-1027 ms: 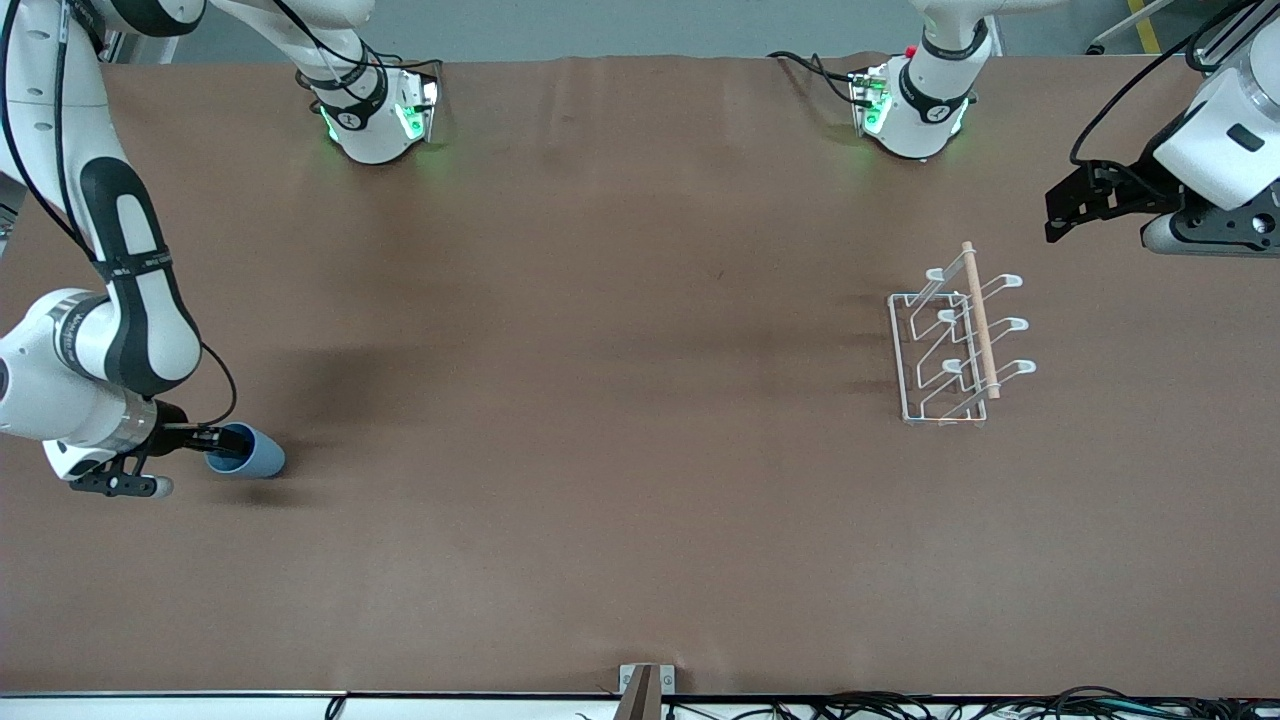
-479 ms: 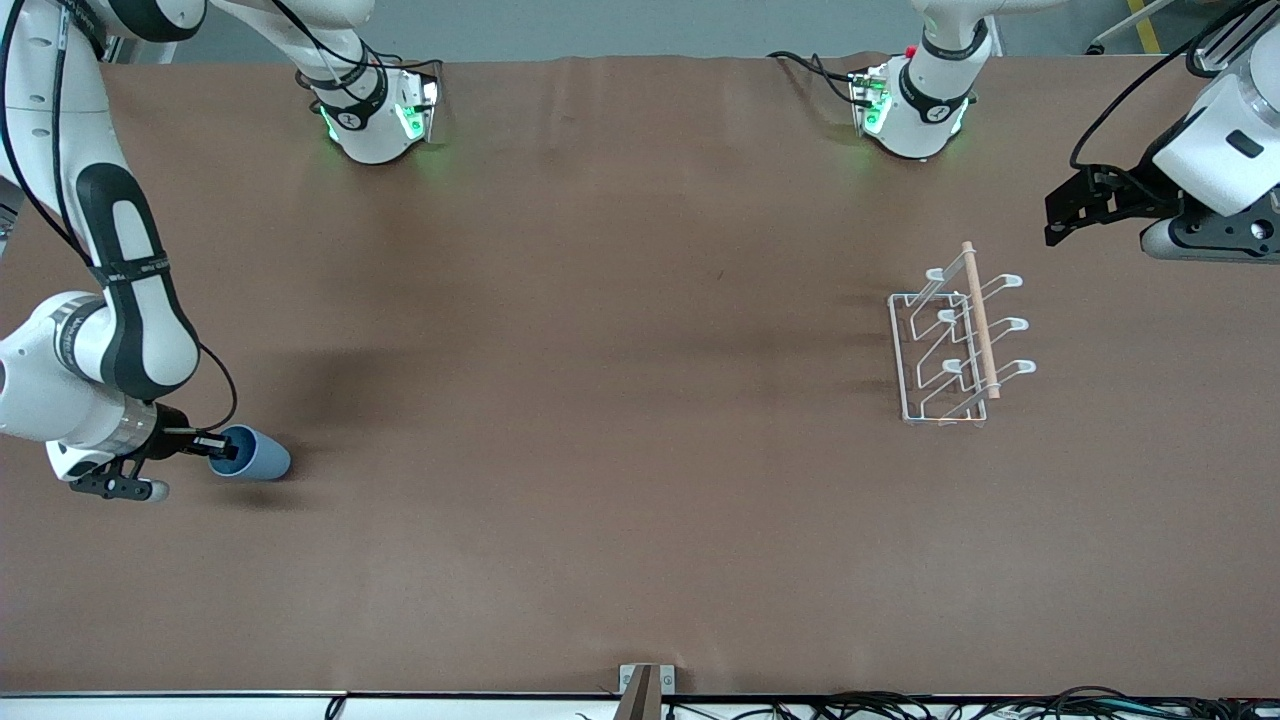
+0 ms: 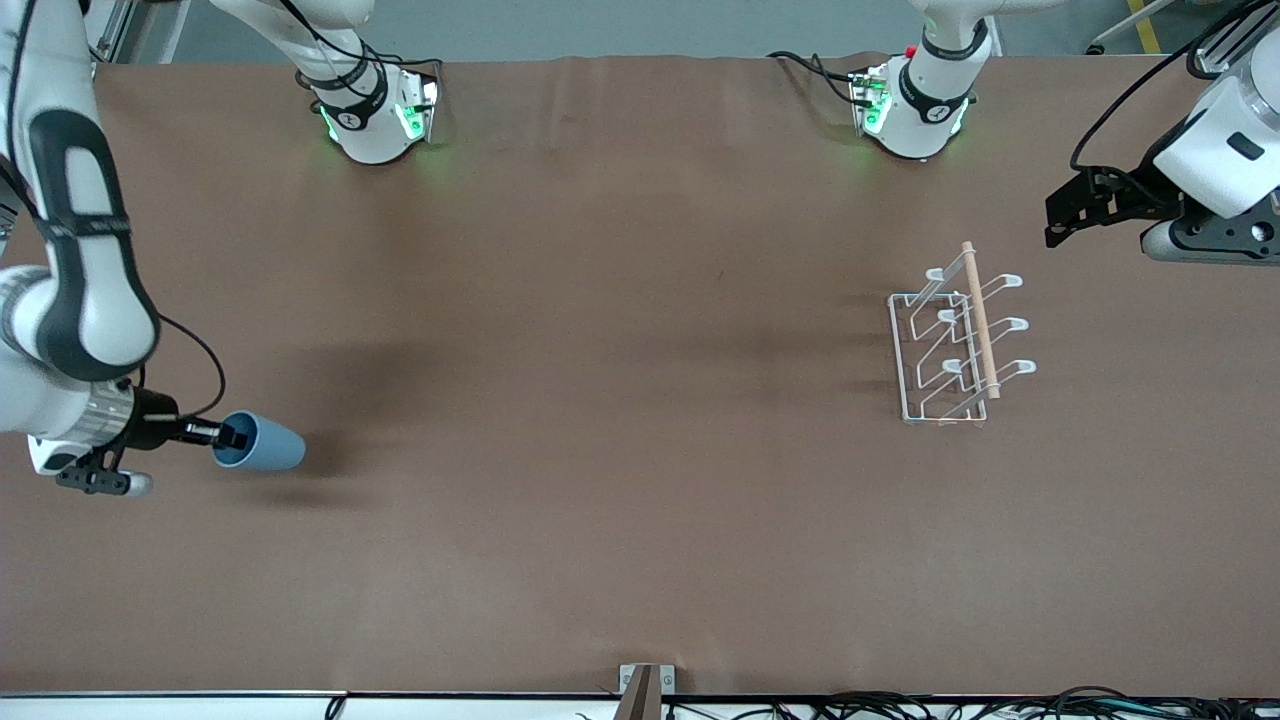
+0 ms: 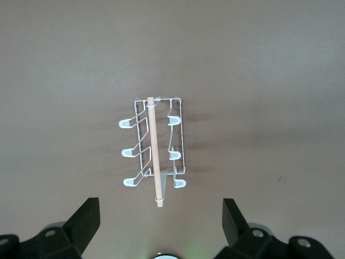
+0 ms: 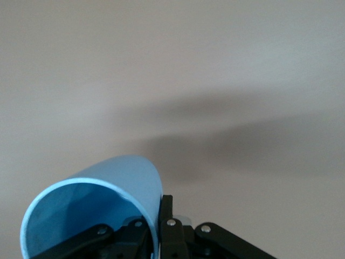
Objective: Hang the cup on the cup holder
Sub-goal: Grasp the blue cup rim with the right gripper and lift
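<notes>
**Cup pinched at rim, held over surface; rack well apart**

Right hand (image 3: 222, 434) at the right arm's end of the brown surface (image 3: 600, 500), up in the air, fingers pinching the wall of the cup (image 3: 258, 442) at its rim: one finger inside the mouth, one outside. Cup light blue, tipped on its side, mouth toward the hand, narrow base pointing toward the middle of the surface. Dark shadow on the surface below and beside it. Same grip plain in the right wrist view: cup (image 5: 94, 208) clamped at the rim edge between black fingertips (image 5: 168, 224), hollow interior open to the camera.

Cup holder (image 3: 958, 342) standing on the surface toward the left arm's end, well apart from the cup. White wire, rectangular base, looped prongs on both sides, wooden rod (image 3: 980, 320) across the top. No cup on any prong.

Left hand (image 4: 160, 218) waiting high over the surface beside the cup holder (image 4: 155, 153), fingers spread wide, holding nothing.
</notes>
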`<action>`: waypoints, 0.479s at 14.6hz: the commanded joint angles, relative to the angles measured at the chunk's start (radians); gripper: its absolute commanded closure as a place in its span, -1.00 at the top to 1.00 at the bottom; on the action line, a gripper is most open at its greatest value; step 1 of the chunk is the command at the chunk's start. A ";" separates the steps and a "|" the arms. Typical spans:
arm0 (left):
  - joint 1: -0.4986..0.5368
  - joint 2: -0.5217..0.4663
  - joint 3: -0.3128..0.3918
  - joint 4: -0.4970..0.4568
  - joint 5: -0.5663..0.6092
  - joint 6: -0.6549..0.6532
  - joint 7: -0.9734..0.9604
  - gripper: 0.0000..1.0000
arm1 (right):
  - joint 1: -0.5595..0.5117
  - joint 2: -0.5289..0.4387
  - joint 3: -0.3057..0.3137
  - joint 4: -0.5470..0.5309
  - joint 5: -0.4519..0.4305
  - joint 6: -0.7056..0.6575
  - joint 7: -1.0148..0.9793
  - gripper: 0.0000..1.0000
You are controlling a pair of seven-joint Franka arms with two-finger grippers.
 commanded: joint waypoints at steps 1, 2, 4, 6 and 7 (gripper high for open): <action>0.005 0.012 -0.001 0.027 -0.009 -0.020 0.012 1.00 | 0.026 -0.119 0.014 -0.049 0.184 -0.136 0.001 -0.98; 0.005 0.013 -0.001 0.027 -0.009 -0.020 0.012 1.00 | 0.046 -0.135 0.015 -0.050 0.229 -0.170 0.001 -0.98; 0.003 0.018 -0.001 0.029 -0.010 -0.020 0.012 1.00 | 0.097 -0.163 0.016 -0.078 0.350 -0.210 0.001 -0.98; -0.004 0.030 -0.003 0.029 -0.027 -0.016 0.014 1.00 | 0.144 -0.189 0.015 -0.118 0.504 -0.207 0.001 -0.98; -0.021 0.054 -0.007 0.029 -0.042 -0.016 0.014 1.00 | 0.160 -0.194 0.016 -0.118 0.551 -0.214 0.003 -0.98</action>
